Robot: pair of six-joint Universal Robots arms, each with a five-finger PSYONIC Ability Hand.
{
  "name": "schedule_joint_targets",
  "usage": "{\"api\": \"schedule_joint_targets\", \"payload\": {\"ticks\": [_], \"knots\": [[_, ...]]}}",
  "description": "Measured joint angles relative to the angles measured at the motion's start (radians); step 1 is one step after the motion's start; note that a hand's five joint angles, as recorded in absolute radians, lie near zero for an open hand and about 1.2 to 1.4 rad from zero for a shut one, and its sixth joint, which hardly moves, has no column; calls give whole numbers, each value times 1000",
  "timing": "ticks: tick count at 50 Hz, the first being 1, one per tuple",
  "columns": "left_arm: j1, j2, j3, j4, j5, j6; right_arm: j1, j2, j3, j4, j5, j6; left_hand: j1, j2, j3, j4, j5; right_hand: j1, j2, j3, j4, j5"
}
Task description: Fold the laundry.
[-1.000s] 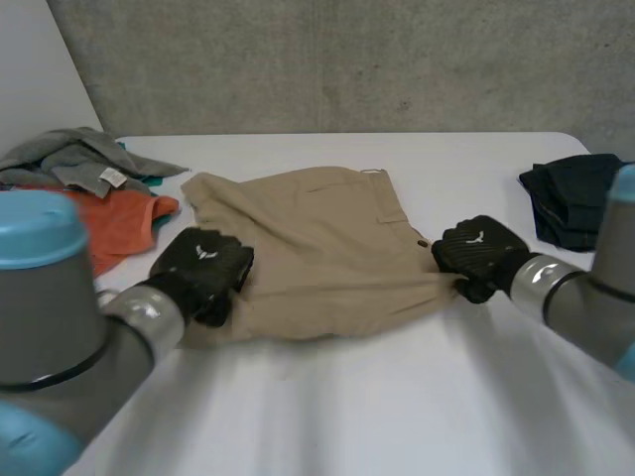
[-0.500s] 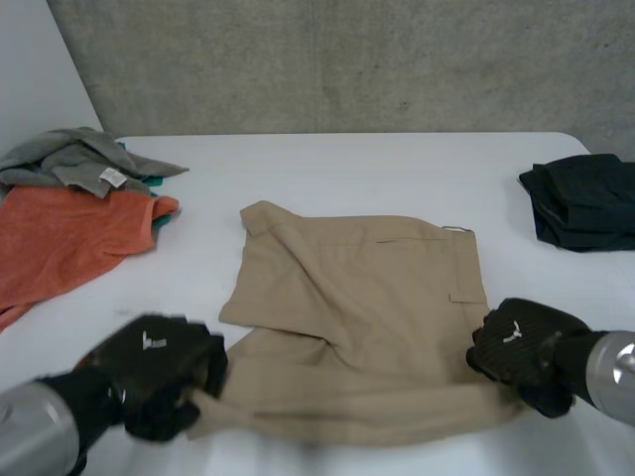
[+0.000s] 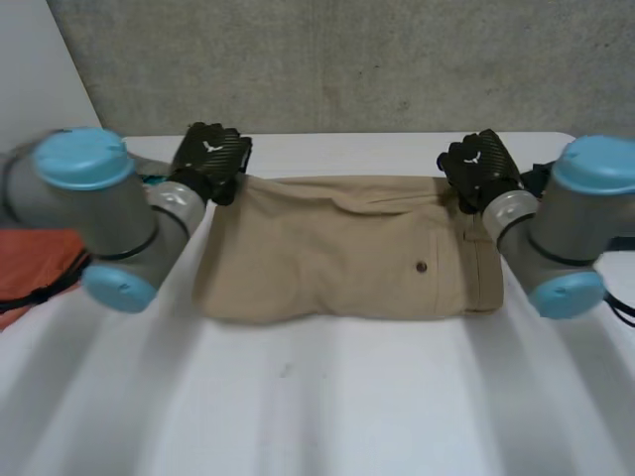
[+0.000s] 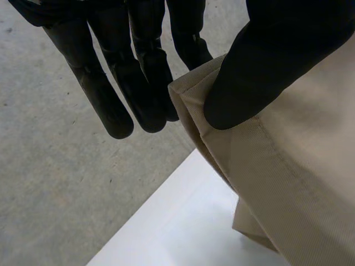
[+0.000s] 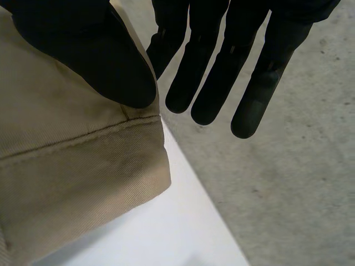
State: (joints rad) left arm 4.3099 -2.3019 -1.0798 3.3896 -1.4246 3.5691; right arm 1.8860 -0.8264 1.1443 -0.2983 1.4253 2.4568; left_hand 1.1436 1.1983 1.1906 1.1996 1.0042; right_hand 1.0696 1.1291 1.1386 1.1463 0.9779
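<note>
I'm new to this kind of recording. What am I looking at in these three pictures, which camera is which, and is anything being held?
This is a robot with two arms at a white table, each ending in a black hand. The wide picture comes from a camera between and behind the arms, looking down; the other two come from cameras on each wrist, looking along the palm. On the table lie tan shorts, folded over, with an orange garment off to the robot's left. The left hand is at one far corner of the shorts and the right hand at the other. In each wrist view the thumb presses the cloth's corner against straight fingers, so both hands pinch the shorts.
</note>
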Motion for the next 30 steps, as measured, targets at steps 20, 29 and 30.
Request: {"api": "schedule_joint_targets", "payload": {"ticks": [20,29,30], "knots": [[-47,-84,121,-17,-22,-58,23,83,-152,1,100,145,-959,-992,-981,-998,-959,-847,-918,-930,-934,-935],[-41,120,-137,39,-10,-121,-7,-156,45,194,22,246,-959,-992,-981,-998,-959,-847,-918,-930,-934,-935],[-41,137,-157,36,-11,-131,-13,-175,62,213,14,256,-959,-992,-981,-998,-959,-847,-918,-930,-934,-935]]}}
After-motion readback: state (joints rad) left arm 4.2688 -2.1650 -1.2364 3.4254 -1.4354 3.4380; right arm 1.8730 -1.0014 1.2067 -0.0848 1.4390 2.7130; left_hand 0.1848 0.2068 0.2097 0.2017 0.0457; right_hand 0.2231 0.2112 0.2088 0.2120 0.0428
